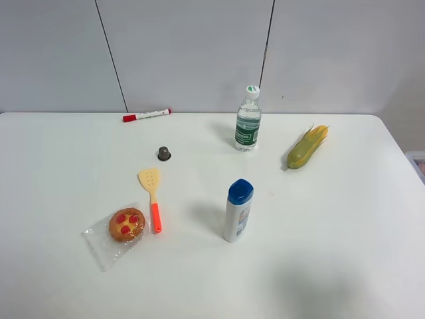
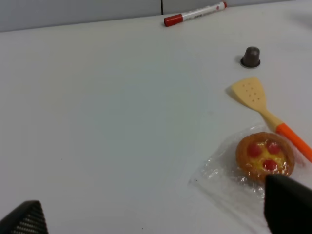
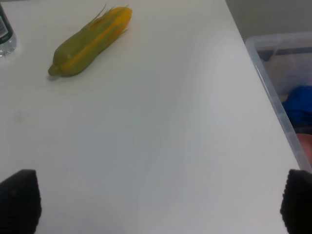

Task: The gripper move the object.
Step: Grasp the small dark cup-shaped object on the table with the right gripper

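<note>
**Small grey cup waits in the open, both jaws spread and empty**

Nearest, the left gripper (image 2: 156,212) hangs well above the counter (image 2: 107,126) with its jaws wide apart and nothing between them. The right gripper (image 3: 156,200) is likewise released and empty over bare counter on the other side.

Just ahead of the left jaws lies a wrapped tart (image 2: 264,156), with a yellow spatula (image 2: 258,102) with an orange handle beside it. Level with these, a white bottle with a blue cap (image 1: 238,210) stands nearer the middle.

Beyond the spatula blade, apart from it, the small grey cup (image 2: 251,56) stands with its wider rim down, nothing touching it.

It looks very light and stiff, probably smooth. Its tapered walls may let it squirt upward out of a pinch, and a nudge would likely skid or tip it. The best hold seems low on the wall, just above the rim, with the jaws closing evenly from both sides.

Farther back stand a water bottle (image 1: 248,119) and an ear of corn (image 1: 307,146). A red-capped marker (image 1: 146,115) lies at the far edge.
</note>
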`<state>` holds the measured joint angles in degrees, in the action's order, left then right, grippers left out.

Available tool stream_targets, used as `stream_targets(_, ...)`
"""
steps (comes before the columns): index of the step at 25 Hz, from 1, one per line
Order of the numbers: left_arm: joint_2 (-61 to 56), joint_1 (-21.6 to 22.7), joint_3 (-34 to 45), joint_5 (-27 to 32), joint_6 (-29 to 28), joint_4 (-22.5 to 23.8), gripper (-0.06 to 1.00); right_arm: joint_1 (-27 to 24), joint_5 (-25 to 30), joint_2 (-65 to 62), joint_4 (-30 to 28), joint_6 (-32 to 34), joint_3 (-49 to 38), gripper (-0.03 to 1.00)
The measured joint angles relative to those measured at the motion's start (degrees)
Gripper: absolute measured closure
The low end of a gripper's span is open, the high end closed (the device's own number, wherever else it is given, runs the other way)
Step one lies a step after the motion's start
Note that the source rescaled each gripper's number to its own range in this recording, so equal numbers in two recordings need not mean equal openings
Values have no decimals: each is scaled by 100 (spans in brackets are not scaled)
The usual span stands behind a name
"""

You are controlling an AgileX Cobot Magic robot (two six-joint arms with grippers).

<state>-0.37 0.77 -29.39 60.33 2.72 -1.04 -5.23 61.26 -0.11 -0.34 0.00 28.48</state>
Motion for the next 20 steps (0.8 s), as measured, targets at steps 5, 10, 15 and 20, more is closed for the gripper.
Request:
stream_targets(5, 0, 0, 0, 0, 0, 0, -6, 0, 0, 0, 0, 0, 0, -3)
stream_targets(10, 0, 0, 0, 0, 0, 0, -6, 0, 0, 0, 0, 0, 0, -3)
stream_targets(15, 0, 0, 0, 0, 0, 0, -6, 0, 0, 0, 34, 0, 0, -3)
stream_targets(20, 0, 0, 0, 0, 0, 0, -6, 0, 0, 0, 72, 0, 0, -3)
